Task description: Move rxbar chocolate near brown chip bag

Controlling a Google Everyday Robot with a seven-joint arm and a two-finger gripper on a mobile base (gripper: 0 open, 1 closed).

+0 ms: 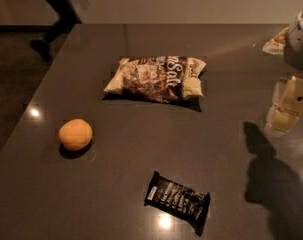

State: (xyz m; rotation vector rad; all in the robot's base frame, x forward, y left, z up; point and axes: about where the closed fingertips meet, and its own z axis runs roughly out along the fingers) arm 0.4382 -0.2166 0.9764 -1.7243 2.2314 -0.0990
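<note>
On the dark grey table [216, 74], the small flat black-wrapped rxbar chocolate [177, 202] lies at 6 o'clock. The large crinkled brown chip bag [156, 79] lies well apart at 12, with bare tabletop between them. A round orange fruit [75, 134] sits at 9. The cream gripper [290, 106] hangs at 3, apart from all three; it is open.

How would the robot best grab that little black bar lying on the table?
Probably from straight above, pinching the rxbar chocolate across its narrow width near the middle: it lies flat on the table, slanted, so the wrist should turn to match. The gripper is at the right edge, apart from the bar.
</note>
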